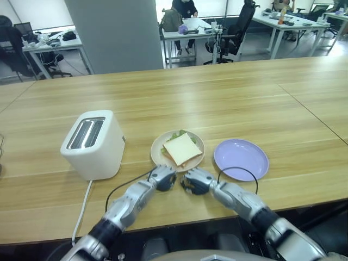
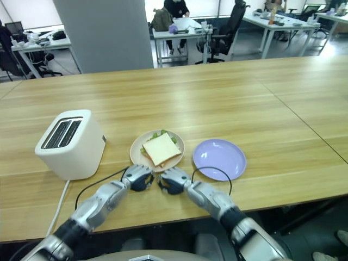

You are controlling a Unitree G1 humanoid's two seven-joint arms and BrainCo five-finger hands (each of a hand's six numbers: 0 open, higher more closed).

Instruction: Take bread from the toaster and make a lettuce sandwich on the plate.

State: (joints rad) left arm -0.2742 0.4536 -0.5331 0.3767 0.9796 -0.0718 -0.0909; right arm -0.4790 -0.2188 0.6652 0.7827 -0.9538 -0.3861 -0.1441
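we see the sandwich [image 1: 181, 148] already lying on the beige plate [image 1: 156, 154], near the front middle of the wooden counter [image 1: 190, 98]. a slice of bread sits on top, with green lettuce [image 1: 176, 134] showing at the far edge and a second slice just visible underneath.

both hands rest low at the near rim of that plate. the left hand [image 1: 163, 177] is just at the plate's front edge and the right hand [image 1: 196, 181] is beside it, the two close together. on both we read the fingers as curled in, with nothing held.

the white toaster [image 1: 93, 144] stands to the left of the plate, apart from it, slots facing up. its white cord [image 1: 81, 209] trails toward the near edge of the counter, left of the left arm. a purple plate [image 1: 241, 159] lies just right of the beige one, close to the right forearm, and a thin black cable loops over its near rim.

beyond the counter we see a grey pillar [image 1: 114, 32] and office desks with chairs.
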